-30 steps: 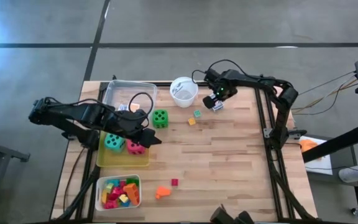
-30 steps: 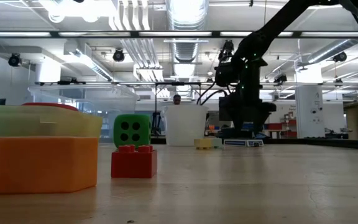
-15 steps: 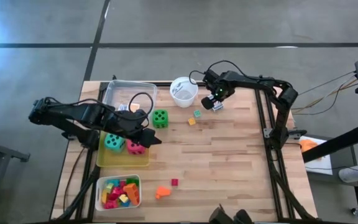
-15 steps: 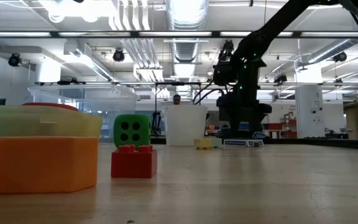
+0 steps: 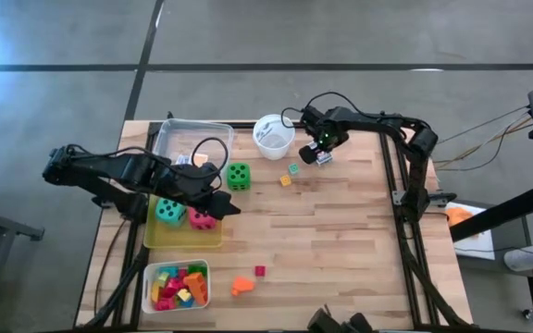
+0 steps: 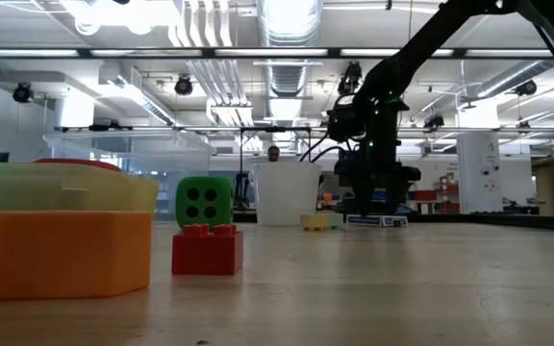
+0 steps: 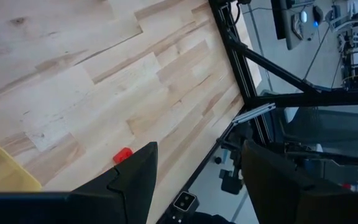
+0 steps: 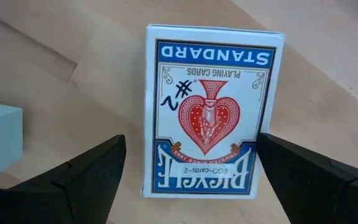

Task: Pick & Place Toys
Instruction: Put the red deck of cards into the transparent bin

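Right end effector straddles card pack.

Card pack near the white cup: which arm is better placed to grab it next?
Right. The right gripper hovers over the card pack, fingers open on either side of it. The left gripper sits across the table over the yellow tray.

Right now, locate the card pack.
The card pack lies flat on the table's far right part, just right of the white cup, between the open fingers of the right gripper.
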You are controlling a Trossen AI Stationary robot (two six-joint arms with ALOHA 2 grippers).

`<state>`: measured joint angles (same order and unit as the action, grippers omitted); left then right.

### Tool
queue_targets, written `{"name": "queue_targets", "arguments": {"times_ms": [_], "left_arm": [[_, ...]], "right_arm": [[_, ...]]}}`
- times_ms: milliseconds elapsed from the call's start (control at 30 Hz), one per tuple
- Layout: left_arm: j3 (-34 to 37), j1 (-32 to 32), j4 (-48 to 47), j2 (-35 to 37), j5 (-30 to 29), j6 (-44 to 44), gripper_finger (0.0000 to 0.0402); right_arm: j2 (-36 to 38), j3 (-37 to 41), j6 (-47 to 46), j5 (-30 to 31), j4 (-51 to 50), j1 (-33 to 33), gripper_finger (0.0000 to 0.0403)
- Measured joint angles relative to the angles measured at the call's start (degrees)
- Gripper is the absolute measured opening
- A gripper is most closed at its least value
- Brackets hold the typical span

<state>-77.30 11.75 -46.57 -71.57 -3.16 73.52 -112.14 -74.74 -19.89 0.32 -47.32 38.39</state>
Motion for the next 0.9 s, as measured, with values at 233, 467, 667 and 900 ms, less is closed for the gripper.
{"name": "queue_targets", "arguments": {"times_ms": [233, 467, 667, 900], "left_arm": [[0.0, 0.0, 0.0, 0.0, 0.2, 0.0, 0.022], [0.0, 0.0, 0.0, 0.0, 0.2, 0.0, 0.022], [0.0, 0.0, 0.0, 0.0, 0.2, 0.0, 0.022], [0.0, 0.0, 0.0, 0.0, 0.2, 0.0, 0.022]], "right_arm": [[0.4, 0.4, -1.2, 2.0, 0.0, 0.1, 0.0361], [0.9, 0.5, -1.2, 1.7, -0.5, 0.2, 0.0361], [0.9, 0.5, -1.2, 2.7, -0.5, 0.4, 0.035], [1.0, 0.7, -0.8, 3.1, -0.4, 0.4, 0.03]]}}
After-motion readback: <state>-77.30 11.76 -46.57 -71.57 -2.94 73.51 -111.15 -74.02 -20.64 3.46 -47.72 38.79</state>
